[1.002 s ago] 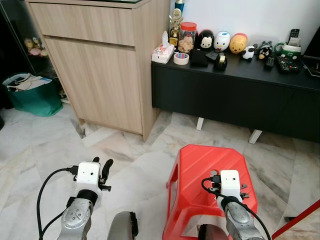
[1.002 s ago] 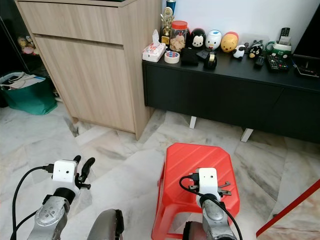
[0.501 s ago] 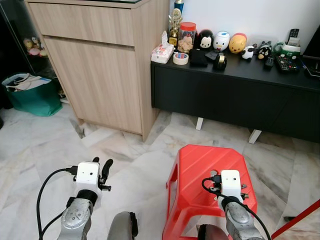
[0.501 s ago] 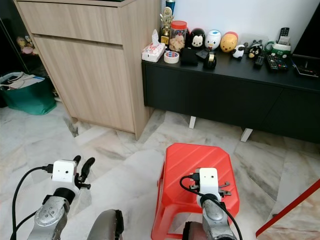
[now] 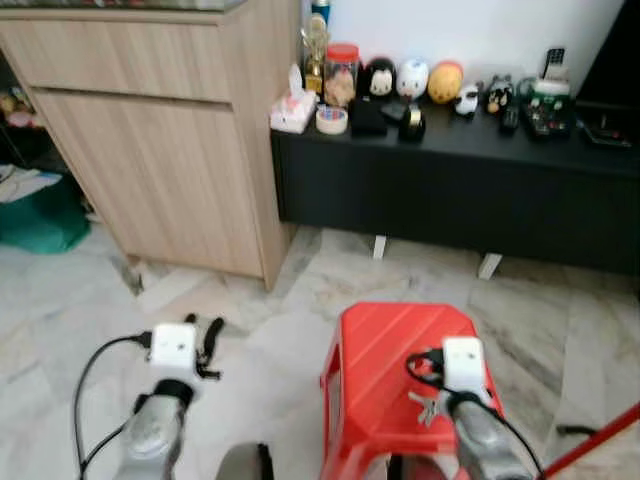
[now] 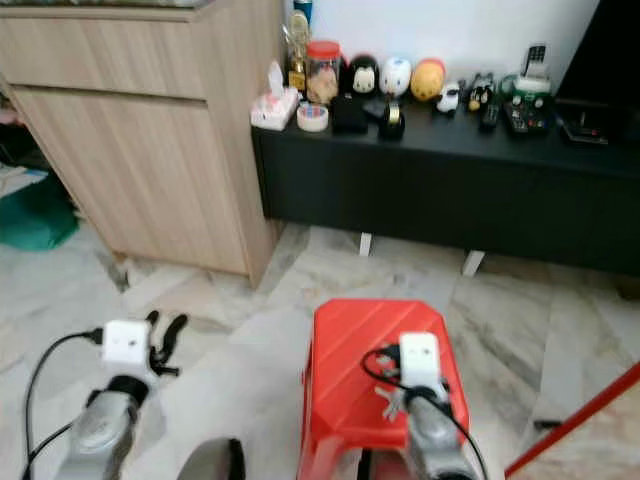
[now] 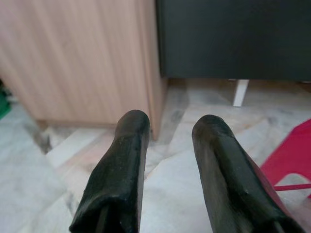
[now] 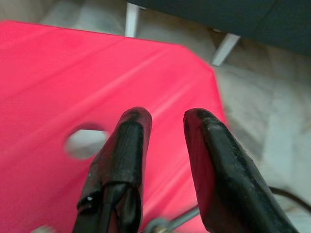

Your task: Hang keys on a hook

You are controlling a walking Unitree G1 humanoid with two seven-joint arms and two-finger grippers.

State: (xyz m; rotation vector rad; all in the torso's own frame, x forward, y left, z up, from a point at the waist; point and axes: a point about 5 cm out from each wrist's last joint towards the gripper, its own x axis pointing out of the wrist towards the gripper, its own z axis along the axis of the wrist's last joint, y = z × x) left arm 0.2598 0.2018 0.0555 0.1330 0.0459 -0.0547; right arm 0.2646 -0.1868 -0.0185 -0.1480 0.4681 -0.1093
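Observation:
My right gripper [image 8: 163, 119] hovers low over a red plastic stool [image 5: 390, 350], its fingers pointing across the seat towards its far edge. The jaws stand narrowly apart at the tips, and a metal key ring [image 8: 167, 224] crosses the gap near their base. In the left eye view the keys [image 5: 424, 405] dangle as a small grey bunch just left of the right wrist's white camera box [image 5: 463, 360]. My left gripper [image 7: 170, 126] hangs idle over the marble floor at the left, fingers apart and holding nothing.
A tall wooden cabinet [image 5: 150, 150] stands ahead on the left. A low black console [image 5: 450, 170] ahead carries a jar, figurines, tape and remotes. A green bag [image 5: 40, 215] sits far left. A red bar [image 5: 600, 440] crosses the lower right corner.
The whole picture has shifted and blurred, so the camera has moved. The keys have swung from the right side of the right wrist to its left side.

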